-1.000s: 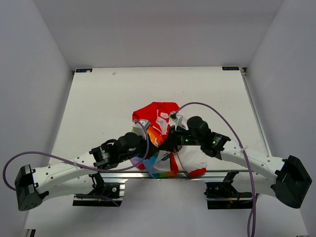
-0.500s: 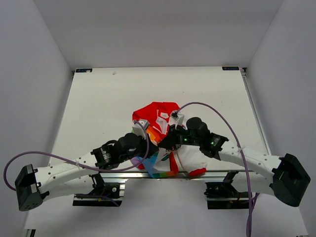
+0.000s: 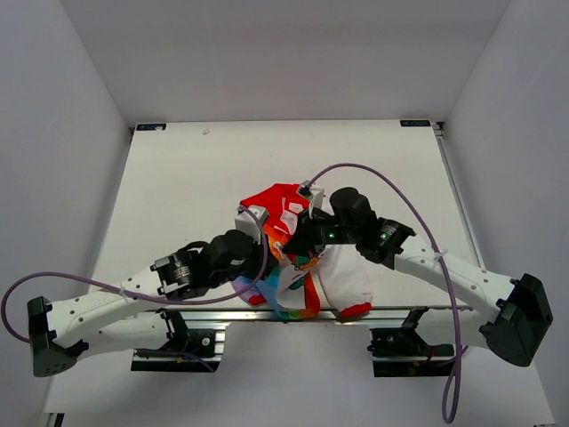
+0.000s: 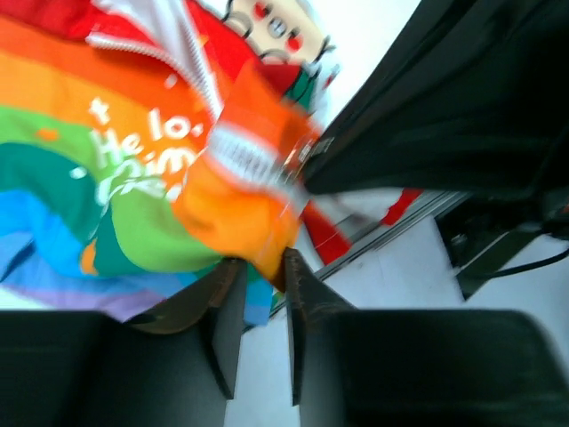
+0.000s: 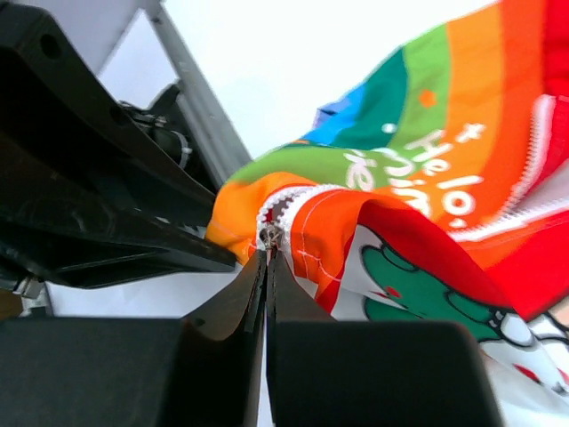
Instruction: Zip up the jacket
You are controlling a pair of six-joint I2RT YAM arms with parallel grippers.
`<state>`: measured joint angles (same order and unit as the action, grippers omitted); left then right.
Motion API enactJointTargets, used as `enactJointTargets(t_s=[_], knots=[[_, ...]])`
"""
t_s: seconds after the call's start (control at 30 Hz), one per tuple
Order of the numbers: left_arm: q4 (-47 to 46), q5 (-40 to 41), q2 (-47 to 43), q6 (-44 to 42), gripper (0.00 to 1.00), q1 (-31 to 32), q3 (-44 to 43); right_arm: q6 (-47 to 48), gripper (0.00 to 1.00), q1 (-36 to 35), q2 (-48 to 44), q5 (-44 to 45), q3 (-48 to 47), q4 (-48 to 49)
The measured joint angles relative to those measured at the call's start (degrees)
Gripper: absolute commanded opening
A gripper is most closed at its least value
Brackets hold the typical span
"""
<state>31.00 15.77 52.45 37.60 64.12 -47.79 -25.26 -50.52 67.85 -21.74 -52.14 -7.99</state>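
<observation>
The small white jacket (image 3: pixel 342 276) with red lining and a rainbow-striped hem lies bunched near the table's front edge. My left gripper (image 3: pixel 264 233) is opening around the orange corner of the hem (image 4: pixel 233 222), which lies between its fingertips (image 4: pixel 295 271). My right gripper (image 3: pixel 300 242) is shut on the metal zipper pull (image 5: pixel 268 237) at the bottom end of the white zipper teeth (image 5: pixel 298 194). Both grippers meet over the middle of the jacket. The rainbow hem with white lettering (image 5: pixel 427 169) hangs beside the right jaws.
The front aluminium rail (image 3: pixel 222 313) runs under the hanging hem. Purple cables (image 3: pixel 391 200) loop over both arms. The left arm (image 5: pixel 98 196) is close beside the right jaws.
Both grippers have moved away from the front edge and a little up, lifting the jacket's front. The rainbow hem now hangs further stretched below them.
</observation>
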Motion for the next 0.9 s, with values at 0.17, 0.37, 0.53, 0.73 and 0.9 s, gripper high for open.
enactJointTargets(t_s=[0.17, 0.37, 0.53, 0.73, 0.9], knots=[[6.1, 0.8, 0.9, -2.8, 0.63, 0.4, -1.0, 3.2, 0.0, 0.9, 0.0, 1.4, -3.0, -5.4], [9.7, 0.7, 3.2, -5.8, 0.92, 0.5, -3.8, 4.9, 0.0, 0.9, -0.2, 1.7, -4.8, -9.0], [12.0, 3.4, 7.1, -8.4, 0.94, 1.3, -9.2, 4.9, 0.0, 0.9, -0.2, 1.8, -5.6, -11.4], [12.9, 9.2, 10.3, -12.0, 0.93, 5.4, -12.7, 3.7, 0.0, 0.9, 1.0, 2.1, -8.3, -12.7], [14.4, 15.3, 12.3, -12.8, 0.88, 9.7, -12.7, 2.1, 0.0, 0.9, 3.6, 2.0, -10.5, -13.0]])
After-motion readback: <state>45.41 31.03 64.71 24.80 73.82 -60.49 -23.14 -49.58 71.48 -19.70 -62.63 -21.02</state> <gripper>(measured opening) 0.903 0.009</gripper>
